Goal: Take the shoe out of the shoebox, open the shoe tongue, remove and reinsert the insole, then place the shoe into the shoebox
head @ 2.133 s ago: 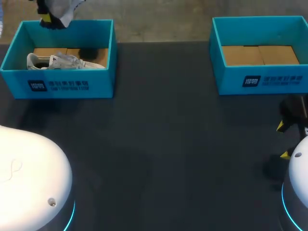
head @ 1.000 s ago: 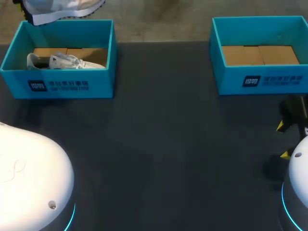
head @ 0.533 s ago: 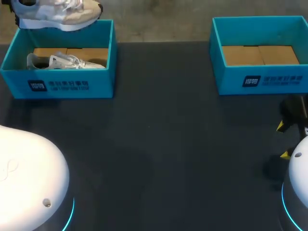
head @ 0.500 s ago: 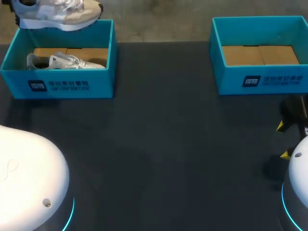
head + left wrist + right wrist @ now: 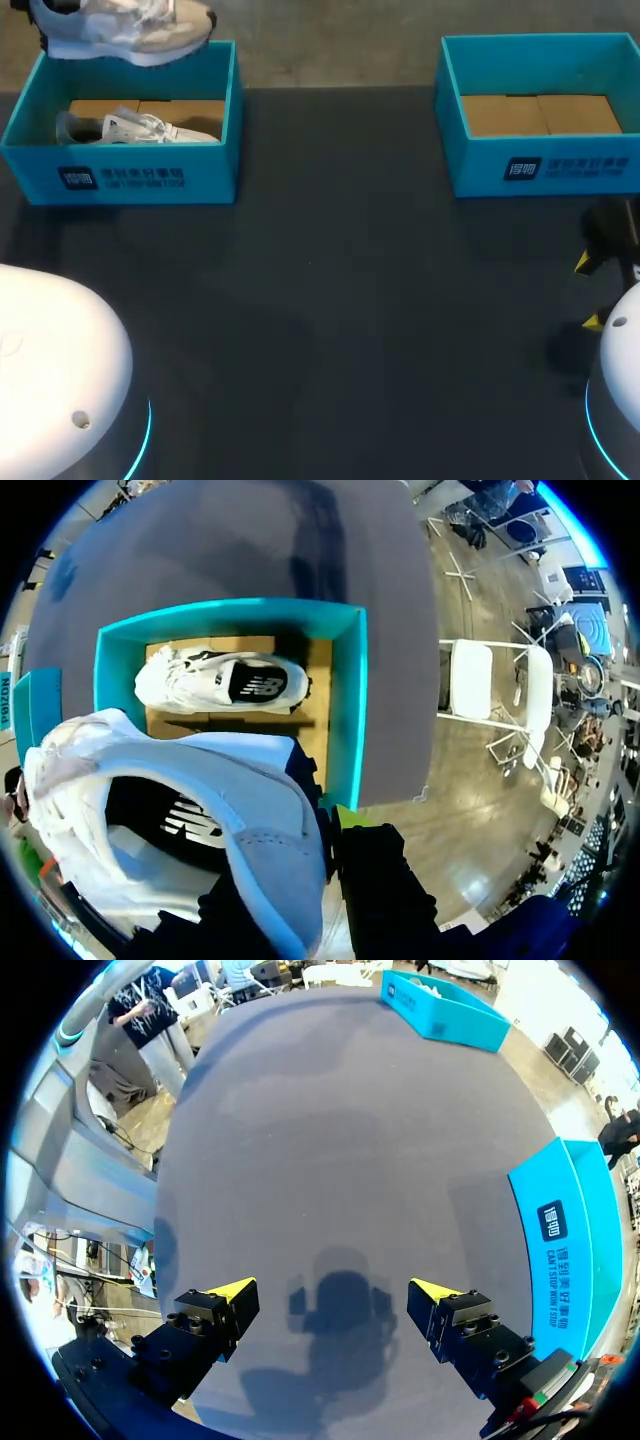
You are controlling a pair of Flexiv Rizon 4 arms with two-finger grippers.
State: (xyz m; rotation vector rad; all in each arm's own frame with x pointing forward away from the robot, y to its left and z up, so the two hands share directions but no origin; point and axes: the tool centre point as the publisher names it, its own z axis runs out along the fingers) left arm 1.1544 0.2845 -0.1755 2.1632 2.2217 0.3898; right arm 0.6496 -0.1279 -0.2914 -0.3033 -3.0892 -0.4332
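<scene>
The left pincer (image 5: 325, 828) grasps a shoe (image 5: 200, 810) above the shoebox (image 5: 150, 180) at the tabletop's (image 5: 330, 300) far left corner; the right pincer (image 5: 333, 1292) hangs released.

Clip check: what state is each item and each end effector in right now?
left shoebox: open, one shoe inside
boxed shoe: standing on its sole
lifted shoe: held in the air over the left shoebox
left end effector: shut on the lifted shoe
right shoebox: open, no shoe inside
right end effector: open, holding nothing
</scene>
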